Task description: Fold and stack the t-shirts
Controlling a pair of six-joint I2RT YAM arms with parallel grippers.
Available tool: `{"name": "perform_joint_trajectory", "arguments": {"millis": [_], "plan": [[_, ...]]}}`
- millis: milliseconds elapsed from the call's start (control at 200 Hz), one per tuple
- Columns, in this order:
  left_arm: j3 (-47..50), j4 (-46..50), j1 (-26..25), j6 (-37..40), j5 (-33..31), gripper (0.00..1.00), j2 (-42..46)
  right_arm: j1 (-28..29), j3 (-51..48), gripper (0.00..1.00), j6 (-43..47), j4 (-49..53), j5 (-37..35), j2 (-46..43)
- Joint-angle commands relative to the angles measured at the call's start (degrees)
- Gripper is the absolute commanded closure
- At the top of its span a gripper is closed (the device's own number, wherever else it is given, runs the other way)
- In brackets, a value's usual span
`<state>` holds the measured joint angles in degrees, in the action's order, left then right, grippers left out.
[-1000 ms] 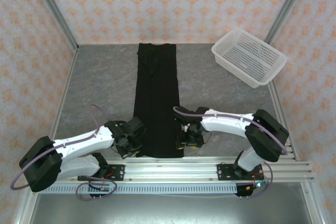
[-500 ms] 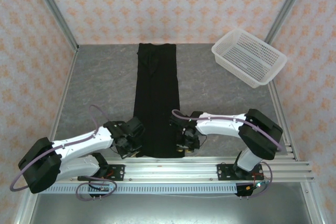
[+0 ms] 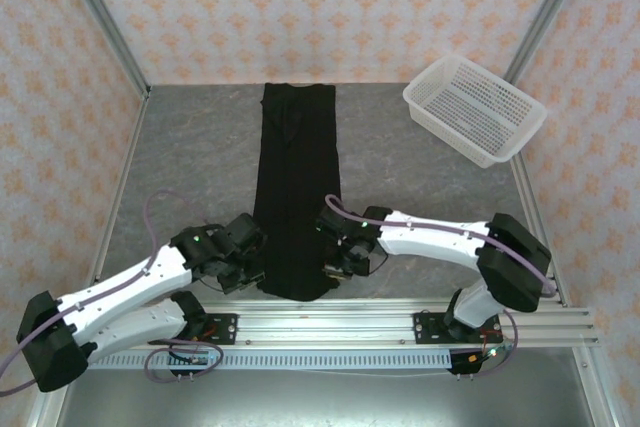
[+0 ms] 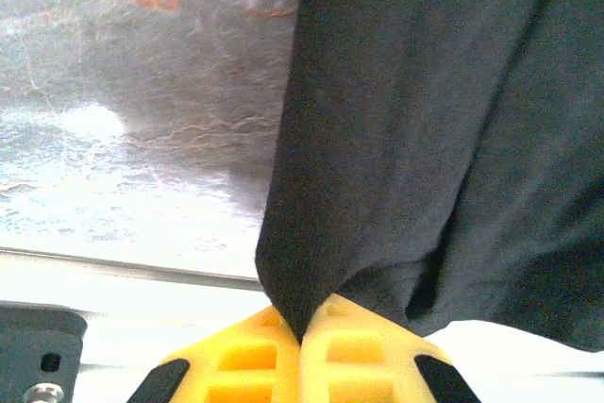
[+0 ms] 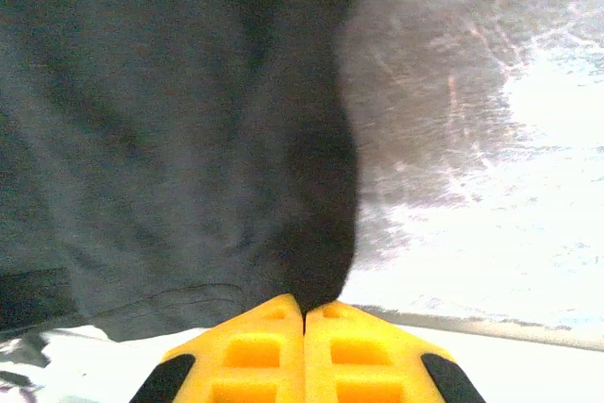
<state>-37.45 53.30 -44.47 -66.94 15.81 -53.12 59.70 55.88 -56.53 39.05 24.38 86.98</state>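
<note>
At near corners of the t-shirt [image 3: 298,177], with left gripper [image 4: 300,332] and right gripper [image 5: 303,309] clamped on it, lift level and carry far together.

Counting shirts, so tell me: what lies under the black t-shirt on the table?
Grey table shows to the left and right of the t-shirt. The folded cloth covers whatever lies beneath it, so a second shirt there cannot be ruled out.

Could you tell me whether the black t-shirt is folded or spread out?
Folded lengthwise: the t-shirt lies as a long narrow strip, no sleeves sticking out.
</note>
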Motion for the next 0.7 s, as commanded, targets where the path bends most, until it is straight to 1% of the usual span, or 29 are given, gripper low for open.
{"name": "perform_joint_trajectory", "arguments": {"millis": [0, 55, 205, 320, 505, 696], "plan": [[-5.15, 4.35, 0.88, 2.14, -5.86, 1.0, -0.65, -1.66, 3.86, 1.0, 0.3, 6.58, -3.57, -1.92], [-7.26, 3.97, 2.11, 3.32, -6.48, 1.0, -2.42, -3.21, 5.62, 1.0, 1.14, 8.25, -4.49, -1.99], [-12.51, 0.76, 8.77, 7.23, -5.41, 1.0, -8.84, -8.03, 11.48, 1.0, 5.11, 10.66, -5.13, -0.07], [-17.68, -1.42, 13.62, 10.43, -4.18, 1.0, -13.94, -11.72, 18.08, 1.0, 9.36, 13.6, -5.57, 3.8], [-25.76, -3.51, 20.3, 14.35, -3.24, 1.0, -21.8, -17.74, 26.74, 1.0, 14.03, 14.27, -5.31, 10.44], [-33.86, -4.79, 24.59, 17.26, -2.18, 1.0, -30.75, -22.68, 36.85, 1.0, 17.61, 15.9, -5.54, 18.42]]}}
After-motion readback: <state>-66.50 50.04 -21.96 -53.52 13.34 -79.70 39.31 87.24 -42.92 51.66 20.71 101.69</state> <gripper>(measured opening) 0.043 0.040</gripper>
